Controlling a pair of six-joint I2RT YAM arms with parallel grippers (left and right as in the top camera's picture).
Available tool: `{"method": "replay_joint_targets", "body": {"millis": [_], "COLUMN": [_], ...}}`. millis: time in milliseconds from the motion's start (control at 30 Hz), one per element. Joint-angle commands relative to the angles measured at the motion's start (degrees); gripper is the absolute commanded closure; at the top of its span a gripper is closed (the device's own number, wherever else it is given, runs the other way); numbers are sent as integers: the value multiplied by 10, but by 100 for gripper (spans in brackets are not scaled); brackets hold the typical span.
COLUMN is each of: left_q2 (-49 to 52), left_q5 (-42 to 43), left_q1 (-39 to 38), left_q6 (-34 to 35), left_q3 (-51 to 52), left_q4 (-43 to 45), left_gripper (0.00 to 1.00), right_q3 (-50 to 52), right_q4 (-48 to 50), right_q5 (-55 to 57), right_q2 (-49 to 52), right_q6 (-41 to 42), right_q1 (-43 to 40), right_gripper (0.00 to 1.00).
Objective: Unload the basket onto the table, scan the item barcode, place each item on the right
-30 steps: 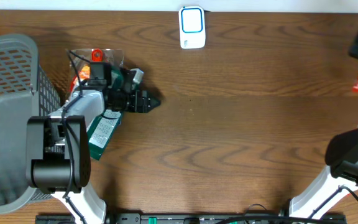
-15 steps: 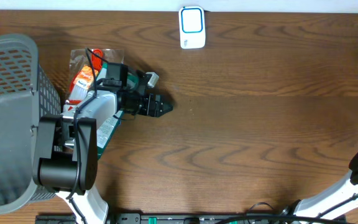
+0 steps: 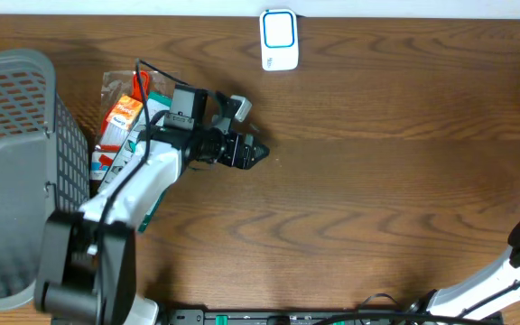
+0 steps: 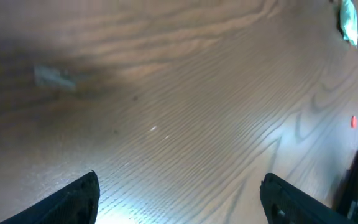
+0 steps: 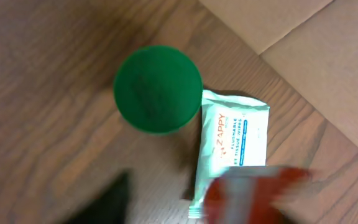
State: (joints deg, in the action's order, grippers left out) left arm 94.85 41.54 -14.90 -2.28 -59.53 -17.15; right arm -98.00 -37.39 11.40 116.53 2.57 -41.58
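Though wide apart and empty, left gripper [image 3: 253, 154] over table [image 3: 377, 181]

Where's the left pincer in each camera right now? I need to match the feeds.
Overhead: the left pincer is left of centre, pointing right, just past the packets beside the basket.
Left wrist: its two dark fingers sit in the bottom corners, open, with bare wood between them.
Right wrist: not in it.
Shared landmark: the brown wood-grain table.

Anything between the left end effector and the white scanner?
No. The overhead view shows only bare table between the left end effector and the white scanner.
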Motion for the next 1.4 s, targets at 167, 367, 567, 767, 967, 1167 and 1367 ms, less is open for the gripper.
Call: {"method": "replay_joint_targets", "body": {"millis": [167, 367, 567, 767, 967, 1167, 1367], "left_q2": [-66, -68, -71, -103, -159, -201, -208], "left_q5": [-67, -67, -75, -204, -411, -500, -515], "left_q1": [-21, -21, -21, -21, -21, 6, 75], "left_q6": [14, 20, 22, 45, 100, 135, 177], "left_q3": [0, 0, 0, 0, 0, 0, 0], "left_q4": [-9, -10, -10, -21, -65, -129, -202], "left_gripper": [12, 12, 12, 12, 11, 6, 6], "right_q3": [3, 2, 2, 2, 2, 2, 2], "right_q4": [1, -6, -8, -3, -19, -25, -18], "right_q5": [8, 3, -42, -158, -324, -380, -410], "right_q2": [3, -11, -38, -82, -92, -69, -35], "right_q6": [-1, -16, -18, -19, 71, 89, 93], "right_q1": [-27, -35, -30, 2, 80, 221, 399], "right_gripper": [16, 1, 1, 1, 1, 1, 1]}}
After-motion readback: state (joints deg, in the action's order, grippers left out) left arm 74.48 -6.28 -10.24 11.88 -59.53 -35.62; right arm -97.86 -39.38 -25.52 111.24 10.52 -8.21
